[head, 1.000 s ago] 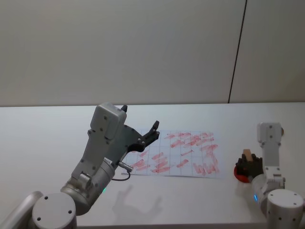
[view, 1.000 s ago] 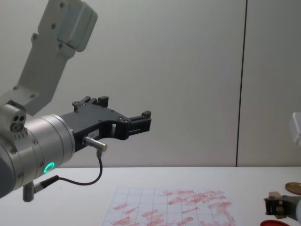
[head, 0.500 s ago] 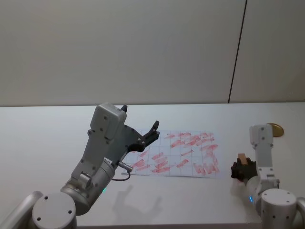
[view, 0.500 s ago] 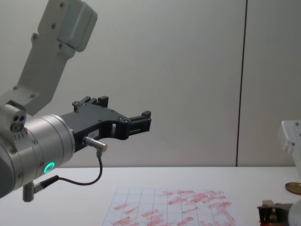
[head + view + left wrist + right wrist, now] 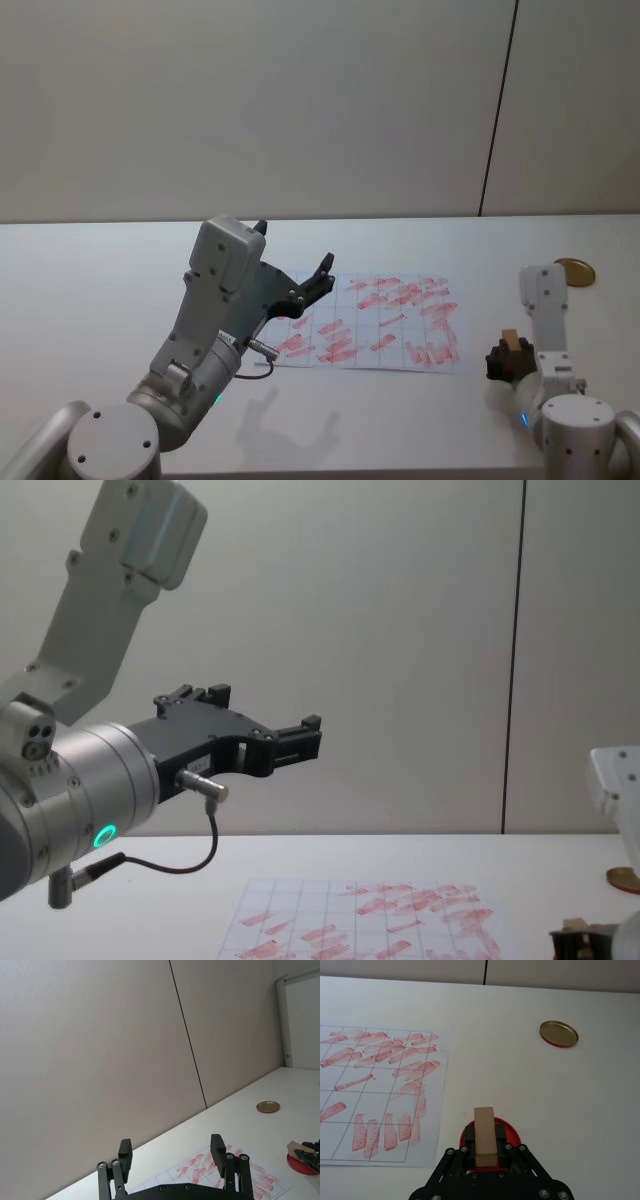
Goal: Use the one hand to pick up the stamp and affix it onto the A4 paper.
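Right pincer [image 5: 485, 1141] clenched on the stamp [image 5: 485, 1135], a black finger on each side of the tan block. The block's long axis ran in line with the fingers, and its far end stuck out beyond the tips. Under it we noted the red ink pad [image 5: 513, 1134]. We could not tell whether the stamp's face touched the pad or hung just over it.

In the head view the held stamp [image 5: 512, 341] sat off the A4 paper [image 5: 370, 332], just beside the sheet's right edge, on the near right of the table [image 5: 100, 300]. The sheet therefore lay to the robot's left of the right pincer and a little farther out. The gold lid [image 5: 559, 1033] lay well apart, farther back on the right.

Left pincer [image 5: 171, 1144] hung released, fingers spread, raised over the left part of the sheet and holding nothing.

We judged the right arm to be the one for the job, since it had the stamp. The coming move would turn on carrying the block leftward over the paper's edge, then setting it down on the grid.
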Robot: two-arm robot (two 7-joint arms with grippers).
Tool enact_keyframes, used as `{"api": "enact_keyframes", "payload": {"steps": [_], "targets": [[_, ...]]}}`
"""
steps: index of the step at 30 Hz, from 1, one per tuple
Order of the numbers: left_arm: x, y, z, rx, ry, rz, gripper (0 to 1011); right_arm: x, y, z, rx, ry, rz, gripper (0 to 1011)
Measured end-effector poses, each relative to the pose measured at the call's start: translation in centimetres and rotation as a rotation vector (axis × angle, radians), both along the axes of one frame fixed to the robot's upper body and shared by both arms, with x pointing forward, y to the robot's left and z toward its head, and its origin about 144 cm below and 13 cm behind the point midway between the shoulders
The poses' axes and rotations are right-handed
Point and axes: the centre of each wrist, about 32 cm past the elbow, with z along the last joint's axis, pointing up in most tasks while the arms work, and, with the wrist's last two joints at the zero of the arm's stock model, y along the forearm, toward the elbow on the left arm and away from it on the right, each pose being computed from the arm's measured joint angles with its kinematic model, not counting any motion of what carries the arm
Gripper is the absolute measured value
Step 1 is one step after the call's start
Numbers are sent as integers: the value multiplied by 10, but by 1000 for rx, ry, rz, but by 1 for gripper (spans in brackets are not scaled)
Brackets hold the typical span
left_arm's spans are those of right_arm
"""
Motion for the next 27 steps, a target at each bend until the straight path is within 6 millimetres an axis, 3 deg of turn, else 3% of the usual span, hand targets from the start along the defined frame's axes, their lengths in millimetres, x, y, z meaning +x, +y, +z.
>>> {"api": "enact_keyframes", "payload": {"steps": [27], "targets": [[0,0,0,0,0,0,993,5,0,-8,29,51,-26,217]]}}
